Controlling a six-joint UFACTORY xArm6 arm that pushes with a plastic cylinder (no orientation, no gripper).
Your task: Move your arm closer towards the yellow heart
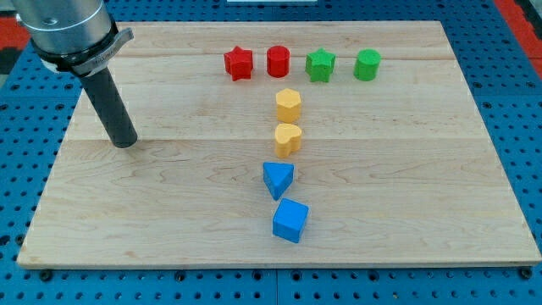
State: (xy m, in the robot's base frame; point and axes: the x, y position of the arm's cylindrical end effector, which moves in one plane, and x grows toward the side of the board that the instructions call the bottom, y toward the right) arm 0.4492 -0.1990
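The yellow heart [288, 139] lies near the middle of the wooden board [169, 212]. A yellow hexagon block [288, 104] sits just above it. My tip [125, 143] rests on the board at the view's left, far to the left of the yellow heart and at about the same height in the view. It touches no block.
A red star [239, 63], a red cylinder [278, 61], a green star [320, 64] and a green cylinder [367, 64] stand in a row near the view's top. A blue triangle [278, 180] and a blue cube [290, 220] lie below the yellow heart.
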